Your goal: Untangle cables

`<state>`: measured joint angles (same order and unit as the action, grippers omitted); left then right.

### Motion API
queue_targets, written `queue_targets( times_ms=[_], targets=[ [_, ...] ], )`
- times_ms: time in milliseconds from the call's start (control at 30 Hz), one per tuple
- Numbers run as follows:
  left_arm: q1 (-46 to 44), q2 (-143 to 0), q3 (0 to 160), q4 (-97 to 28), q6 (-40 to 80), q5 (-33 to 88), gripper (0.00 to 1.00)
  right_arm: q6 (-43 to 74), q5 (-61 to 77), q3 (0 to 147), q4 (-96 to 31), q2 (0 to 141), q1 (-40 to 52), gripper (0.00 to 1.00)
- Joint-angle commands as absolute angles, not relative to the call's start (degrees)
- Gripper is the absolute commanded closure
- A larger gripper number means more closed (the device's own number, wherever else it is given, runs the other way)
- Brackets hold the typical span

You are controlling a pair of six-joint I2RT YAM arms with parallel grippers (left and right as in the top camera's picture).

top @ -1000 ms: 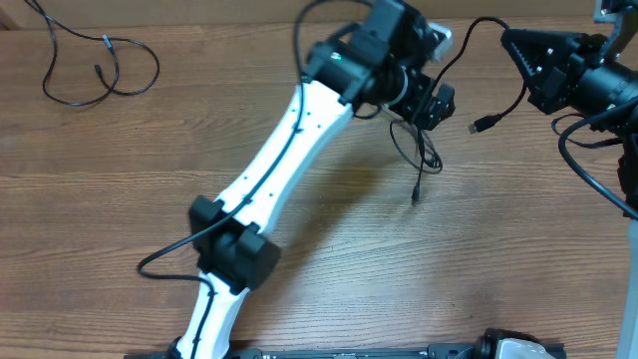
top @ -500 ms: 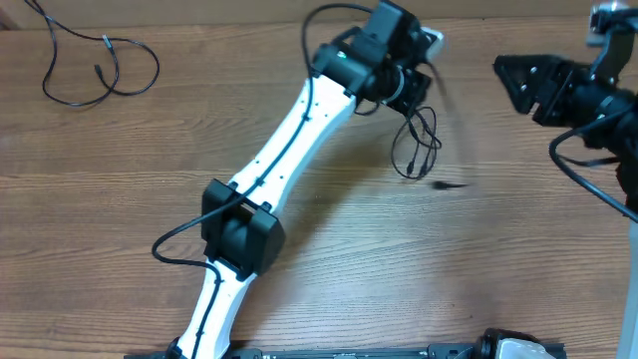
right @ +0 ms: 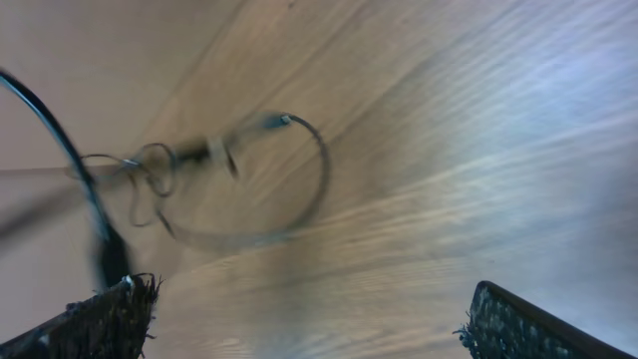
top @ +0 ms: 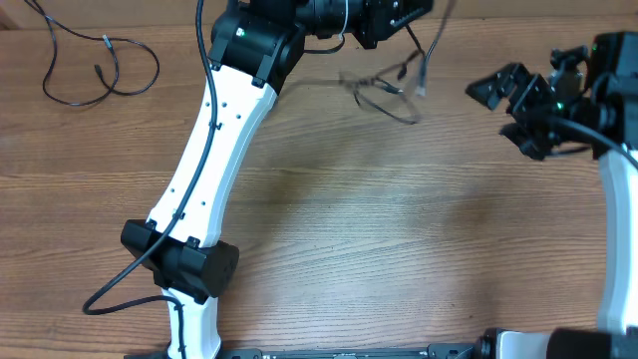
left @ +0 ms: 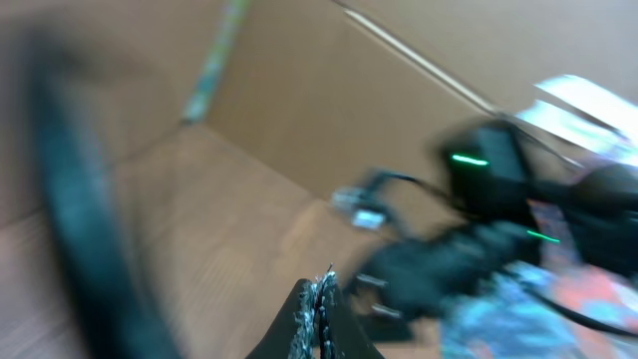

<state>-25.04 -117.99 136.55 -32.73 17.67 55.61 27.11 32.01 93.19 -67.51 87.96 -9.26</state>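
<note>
Overhead, nearest first: bare wooden table (top: 399, 259), crossed by the white left arm (top: 214, 150). Nearer than the left gripper (top: 414, 12) and well to its right — right gripper (top: 495, 112), fingers spread wide, holding nothing; same in the right wrist view, pads apart over the wood. Just below the left gripper, tangled cables (top: 384, 92), blurred, trailing from its pinched-shut jaws. Far to its left — loose cable (top: 100, 70), lying looped.
</note>
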Motion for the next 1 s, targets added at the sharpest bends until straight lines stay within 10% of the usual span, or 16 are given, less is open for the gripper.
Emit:
queue_targets(
  times_ms=[0, 533, 667, 967],
  targets=[
    [-25.2, -117.7, 137.0, -32.0, 17.1, 64.5, 0.96, 30.0, 42.1, 93.1, -64.6, 91.3, -9.0, 0.0],
    [-24.4, -117.7, 137.0, -30.6, 21.2, 46.4, 0.96, -2.1, 52.6, 93.1, -69.6, 93.9, -8.9, 0.12],
    [-24.4, -117.6, 137.0, -23.9, 27.7, 46.1, 0.96, -7.8, 52.0, 93.0, -69.1, 93.9, -6.9, 0.37],
    [-24.4, -116.6, 137.1, -10.8, 45.3, 47.6, 0.96, 5.4, 33.6, 93.0, -53.1, 94.1, 0.0, 0.23]
  ],
)
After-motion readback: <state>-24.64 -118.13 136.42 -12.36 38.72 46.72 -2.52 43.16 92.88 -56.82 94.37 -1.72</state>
